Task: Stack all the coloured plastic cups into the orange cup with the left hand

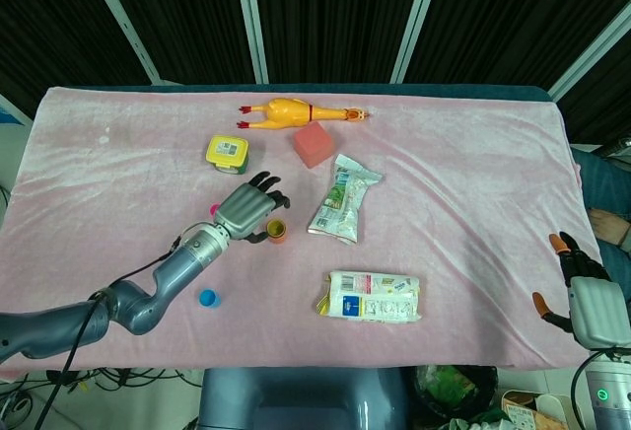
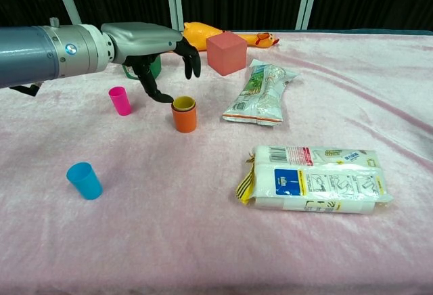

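Yellow cup [image 2: 183,103] sits nested in the orange cup [image 2: 184,119], left hand [image 2: 157,44] hovers just above with fingers [image 2: 193,63] spread and empty, so I'd lift straight up to clear the stack, then approach the pink cup [image 2: 120,101] from above.

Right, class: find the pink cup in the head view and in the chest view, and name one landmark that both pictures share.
Head view: the pink cup barely peeks out at the left edge of the left hand, centre-left.
Chest view: the pink cup stands in plain sight at upper left, below the left forearm.
Shared landmark: the orange cup, to the pink cup's right in both.
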`<control>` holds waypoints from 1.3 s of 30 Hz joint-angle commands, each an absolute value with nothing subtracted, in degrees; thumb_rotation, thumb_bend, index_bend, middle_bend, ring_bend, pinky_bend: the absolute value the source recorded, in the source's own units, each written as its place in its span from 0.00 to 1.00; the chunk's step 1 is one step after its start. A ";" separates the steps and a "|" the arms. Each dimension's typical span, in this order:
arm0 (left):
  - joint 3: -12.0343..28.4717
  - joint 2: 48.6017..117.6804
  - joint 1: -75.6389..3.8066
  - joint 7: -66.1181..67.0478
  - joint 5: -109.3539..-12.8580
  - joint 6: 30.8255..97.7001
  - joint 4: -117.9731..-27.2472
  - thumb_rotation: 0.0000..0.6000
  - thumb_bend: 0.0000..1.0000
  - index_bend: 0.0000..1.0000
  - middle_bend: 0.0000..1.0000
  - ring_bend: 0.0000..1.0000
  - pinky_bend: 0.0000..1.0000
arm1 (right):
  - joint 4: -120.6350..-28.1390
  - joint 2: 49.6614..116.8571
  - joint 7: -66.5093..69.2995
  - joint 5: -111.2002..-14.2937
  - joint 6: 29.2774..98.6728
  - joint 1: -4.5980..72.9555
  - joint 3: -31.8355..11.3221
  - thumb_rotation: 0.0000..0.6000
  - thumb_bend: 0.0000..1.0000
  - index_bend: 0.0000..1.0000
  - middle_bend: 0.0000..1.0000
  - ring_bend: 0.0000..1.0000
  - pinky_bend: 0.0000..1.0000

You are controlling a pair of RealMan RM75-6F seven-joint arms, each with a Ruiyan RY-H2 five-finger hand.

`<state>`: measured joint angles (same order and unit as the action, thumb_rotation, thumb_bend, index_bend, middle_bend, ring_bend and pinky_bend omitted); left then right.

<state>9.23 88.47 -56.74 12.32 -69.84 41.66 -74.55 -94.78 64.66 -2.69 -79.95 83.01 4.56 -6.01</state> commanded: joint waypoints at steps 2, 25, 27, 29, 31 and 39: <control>9.12 85.94 -55.27 11.99 -70.97 44.53 -78.59 1.00 0.26 0.23 0.25 0.02 0.05 | -94.74 64.76 -2.82 -79.93 82.99 4.59 -6.02 1.00 0.25 0.04 0.05 0.16 0.21; -1.57 68.62 -42.55 15.20 -78.61 54.84 -97.20 1.00 0.24 0.25 0.31 0.03 0.05 | -94.92 65.00 -3.65 -79.72 83.32 4.49 -6.13 1.00 0.25 0.04 0.04 0.16 0.21; -2.44 68.79 -41.89 14.09 -79.57 54.57 -96.65 1.00 0.22 0.25 0.31 0.03 0.05 | -94.93 65.09 -3.82 -79.77 83.28 4.54 -6.10 1.00 0.25 0.04 0.05 0.16 0.21; -2.86 69.22 -41.61 13.37 -80.65 54.35 -95.88 1.00 0.22 0.25 0.31 0.03 0.05 | -94.96 65.17 -4.00 -79.91 83.36 4.54 -6.06 1.00 0.25 0.04 0.05 0.16 0.21; -3.14 69.68 -41.45 12.85 -81.51 54.12 -95.43 1.00 0.22 0.24 0.31 0.03 0.05 | -94.99 65.19 -4.10 -79.97 83.44 4.52 -6.04 1.00 0.25 0.04 0.05 0.16 0.21; -3.90 70.27 -41.28 11.08 -84.17 52.88 -95.78 1.00 0.22 0.25 0.34 0.03 0.05 | -94.88 65.13 -3.88 -79.86 83.40 4.53 -6.12 1.00 0.25 0.04 0.05 0.16 0.21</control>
<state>-3.79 70.29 -41.32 11.14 -84.02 53.00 -95.63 -94.89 65.13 -3.89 -79.86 83.40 4.52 -6.12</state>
